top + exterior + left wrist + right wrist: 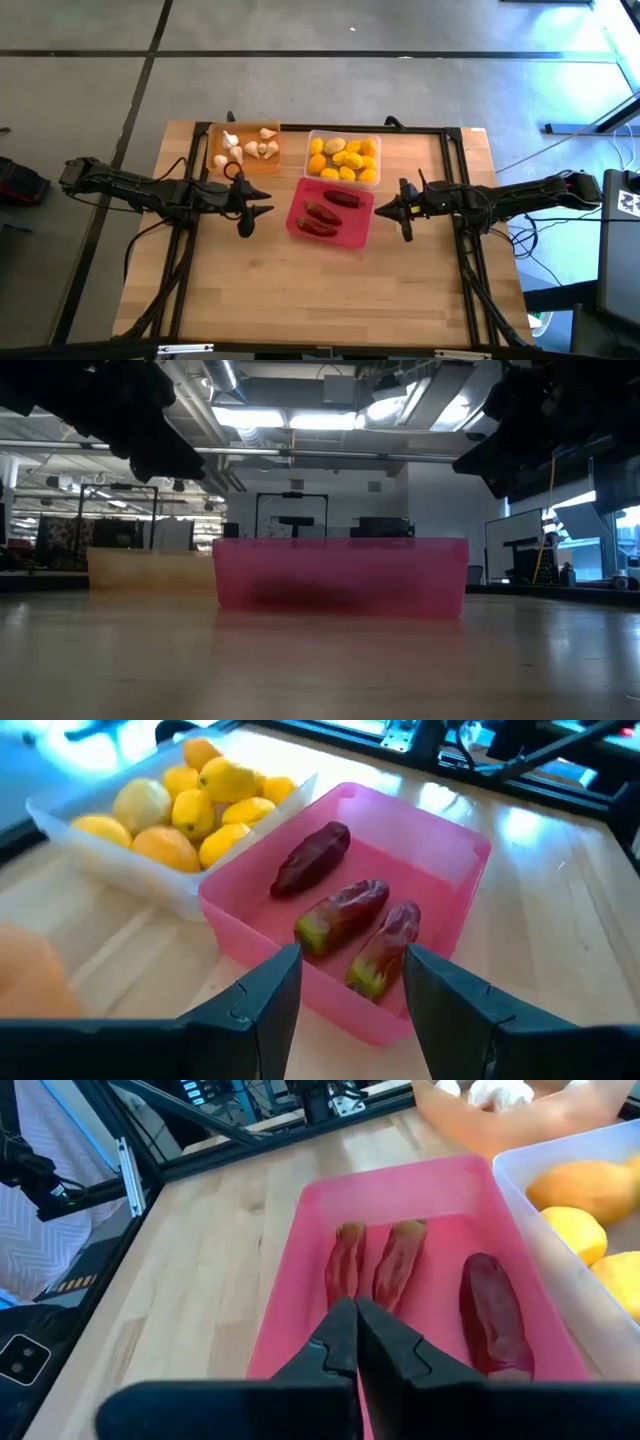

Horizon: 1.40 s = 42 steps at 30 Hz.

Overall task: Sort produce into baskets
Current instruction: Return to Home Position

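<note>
Three baskets stand mid-table. The orange basket point(243, 148) holds white garlic bulbs point(250, 146). The clear basket point(343, 158) holds yellow lemons point(190, 805). The pink basket point(330, 211) holds three dark red chili peppers point(400, 1265). My left gripper point(262, 212) hovers left of the pink basket, open and empty; its fingers point(260, 1005) frame the basket's near wall in the left wrist view. My right gripper point(382, 211) hovers at the basket's right side, shut and empty, its fingers point(355, 1345) closed together above the pink rim.
Bare wooden tabletop point(320, 290) lies in front of the baskets toward the near edge. A black frame point(440, 130) runs along the table's far and side edges. In the low view the pink basket point(340, 572) stands in front, the orange one point(150, 568) behind it.
</note>
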Each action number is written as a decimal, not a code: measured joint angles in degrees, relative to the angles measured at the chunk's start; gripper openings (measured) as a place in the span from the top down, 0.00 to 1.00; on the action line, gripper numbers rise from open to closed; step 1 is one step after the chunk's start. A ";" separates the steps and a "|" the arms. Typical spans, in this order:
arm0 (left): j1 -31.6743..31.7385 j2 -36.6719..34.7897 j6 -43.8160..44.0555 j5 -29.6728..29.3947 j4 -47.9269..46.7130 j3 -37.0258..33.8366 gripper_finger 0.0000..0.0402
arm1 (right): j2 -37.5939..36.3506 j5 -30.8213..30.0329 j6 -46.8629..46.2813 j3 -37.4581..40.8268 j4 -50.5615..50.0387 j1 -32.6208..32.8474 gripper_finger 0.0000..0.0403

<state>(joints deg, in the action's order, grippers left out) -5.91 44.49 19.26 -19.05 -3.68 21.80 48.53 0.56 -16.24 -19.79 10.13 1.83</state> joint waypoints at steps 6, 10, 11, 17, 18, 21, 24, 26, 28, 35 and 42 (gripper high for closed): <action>-1.22 -0.20 -9.04 0.00 3.15 0.00 0.58 | -0.15 1.70 0.40 0.00 -2.11 0.02 0.98; -2.51 -1.78 -14.34 0.07 3.97 0.00 0.58 | -1.78 2.01 1.50 -0.02 -2.37 0.02 0.98; -2.72 -2.48 -15.14 0.17 4.08 0.00 0.58 | -2.19 2.01 1.52 -0.02 -2.67 0.02 0.98; -1.55 -8.67 -17.80 8.70 10.56 -5.79 0.58 | -6.61 2.01 2.41 0.14 -4.63 0.02 0.98; -1.04 -9.95 -17.46 9.36 11.11 -7.21 0.58 | -7.48 2.01 2.55 0.49 -3.97 0.02 0.98; 0.58 -13.57 -16.37 10.42 12.79 -10.86 0.58 | -10.58 2.01 2.63 2.31 -4.42 0.02 0.98; 2.27 -17.78 -16.36 10.73 13.35 -13.50 0.58 | -13.92 1.83 2.63 4.16 -4.12 0.02 0.98; 3.62 -20.96 -16.34 10.88 13.32 -14.77 0.58 | -16.30 0.88 2.63 5.64 -4.20 0.02 0.98; 4.68 -23.92 -16.34 11.40 13.45 -15.77 0.58 | -19.01 -0.33 2.63 7.10 -4.20 0.02 0.98; 5.60 -32.15 -15.79 14.16 13.04 -19.34 0.58 | -28.48 -1.92 2.82 11.32 -3.44 0.02 0.98; 5.60 -37.94 -15.33 14.17 10.62 -21.38 0.58 | -37.04 -1.86 3.77 14.17 -3.40 0.02 0.98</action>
<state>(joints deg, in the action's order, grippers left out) -0.32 6.55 3.92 -4.89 6.94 0.42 11.49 -1.30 -12.47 -5.62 6.74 1.85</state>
